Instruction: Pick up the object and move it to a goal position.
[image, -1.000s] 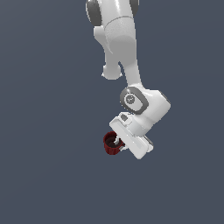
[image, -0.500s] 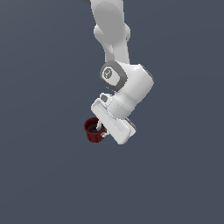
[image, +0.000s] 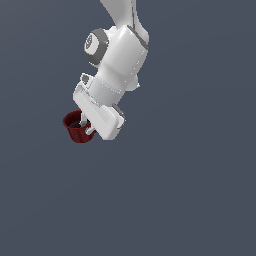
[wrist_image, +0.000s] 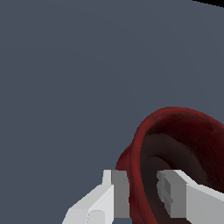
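- The mug (image: 76, 128) hangs at the tip of the gripper (image: 86, 125), just off its lower corner toward the exterior view's left, with nothing visibly under it; you can treat it as carried in the air.
- In the wrist view the mug (wrist_image: 175, 162) is pinched by its wall: one finger (wrist_image: 114, 192) sits outside the rim, the other inside the dark bowl. The gripper (wrist_image: 142, 192) is clenched on that rim, not open.
- The mug's axis is tilted, and its mouth opens up toward the gripper body.
- The arm (image: 117, 55) slants up from the mug toward the exterior view's right.
- Around the mug you have only flat grey backdrop; no goal marker shows, and nothing stands in the way.
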